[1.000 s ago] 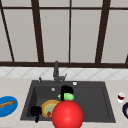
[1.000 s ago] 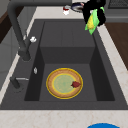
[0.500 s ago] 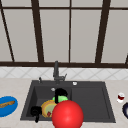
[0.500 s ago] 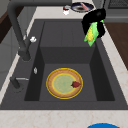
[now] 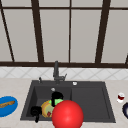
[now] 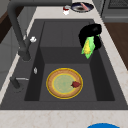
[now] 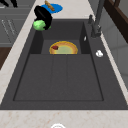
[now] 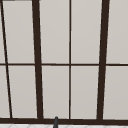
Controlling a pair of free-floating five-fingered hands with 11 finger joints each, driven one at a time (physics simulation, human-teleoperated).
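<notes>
Over the left basin of a dark kitchen sink (image 5: 105, 105), in the front view, the right hand (image 5: 57, 96) hangs with its fingers curled round a green-and-yellow ear of corn, above a yellow plate (image 5: 46, 109) lying on the basin floor. The left hand (image 5: 36, 111) hovers low at the basin's front left corner, its fingers bent downward; whether they close on anything cannot be told. A large red ball (image 5: 67, 115) stands in front of the sink and hides much of the plate. A tap (image 5: 56, 72) rises behind the basin, a blue plate (image 5: 8, 106) carrying a brown piece of food lies on the counter to the left, and a small glass (image 5: 120, 97) stands to the right.

From the left side, the hand (image 6: 90, 35) grips the corn (image 6: 88, 47) above the basin's front wall, the corn hanging tilted down from the fingers and clear of the plate (image 6: 64, 83), which lies flat with a small red scrap (image 6: 75, 84) near its edge. The tap (image 6: 18, 37) stands opposite.

From the right side, the hand (image 7: 43, 14) closes over the corn (image 7: 40, 25) near the front rim, with the plate (image 7: 63, 47) below and beside it, and the blue plate (image 7: 57, 8) on the counter beyond.

In the upper view, a window (image 8: 70, 60) with dark bars backs the scene.
</notes>
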